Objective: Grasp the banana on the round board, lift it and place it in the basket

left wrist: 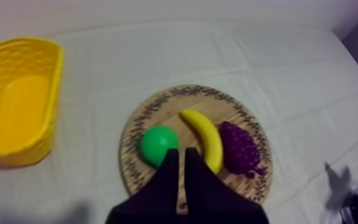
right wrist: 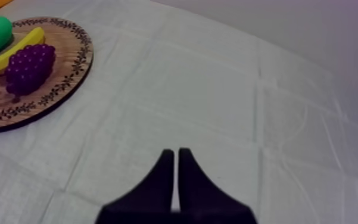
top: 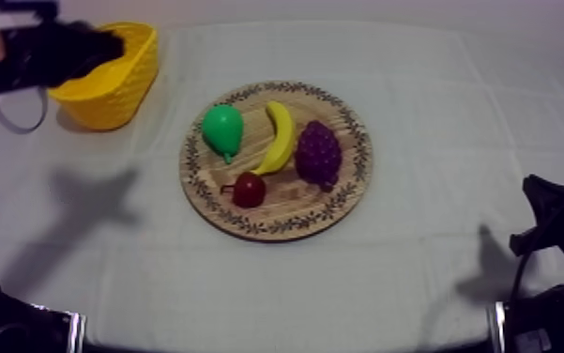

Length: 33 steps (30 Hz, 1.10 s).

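The yellow banana (top: 280, 136) lies in the middle of the round wooden board (top: 276, 228), between the green pear (top: 221, 129) and the purple grapes (top: 318, 153). The yellow basket (top: 116, 89) stands at the far left with nothing showing inside it (left wrist: 17, 101). My left gripper (top: 114, 42) hangs high at the basket's rim. In its own view the fingers lie together as a narrow wedge (left wrist: 180, 152), shut on nothing, with the banana (left wrist: 206, 138) beside their tips. My right gripper (right wrist: 176, 152) is shut over bare cloth, well to the right of the board (right wrist: 62, 65).
A small red fruit (top: 249, 189) sits on the board's near side. My right arm (top: 553, 221) rests low at the right edge. Bare cloth stretches between the board and the basket and all along the front of the table.
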Tool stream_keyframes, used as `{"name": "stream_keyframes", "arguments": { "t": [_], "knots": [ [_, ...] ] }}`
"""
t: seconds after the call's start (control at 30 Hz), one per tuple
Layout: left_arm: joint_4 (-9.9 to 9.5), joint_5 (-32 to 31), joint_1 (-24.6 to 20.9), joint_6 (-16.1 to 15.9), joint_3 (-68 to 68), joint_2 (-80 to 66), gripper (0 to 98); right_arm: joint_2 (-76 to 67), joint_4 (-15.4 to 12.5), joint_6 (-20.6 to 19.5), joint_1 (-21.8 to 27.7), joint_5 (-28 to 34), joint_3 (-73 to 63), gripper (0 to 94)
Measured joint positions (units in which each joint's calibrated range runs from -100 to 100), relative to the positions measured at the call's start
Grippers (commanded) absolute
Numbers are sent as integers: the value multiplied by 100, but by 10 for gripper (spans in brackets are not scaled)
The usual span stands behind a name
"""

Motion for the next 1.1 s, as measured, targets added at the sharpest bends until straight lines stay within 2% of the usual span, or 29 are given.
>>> {"name": "stream_keyframes", "arguments": {
  "t": [0.27,0.47,0.73,0.83,1.1],
  "knots": [
    [279,-49,232,-104,-1417,2172,49,0,0,0,0,0,0,3],
    [437,219,275,-126,-2140,3522,57,0,0,0,0,0,0,3],
    [610,1156,323,-205,-3151,4621,66,0,0,0,-16,0,0,3],
    [631,1571,369,-206,-3533,4794,68,0,0,0,-16,0,0,3],
    [834,2276,403,-160,-4131,5045,71,0,0,0,-16,0,0,3]
  ]
}}
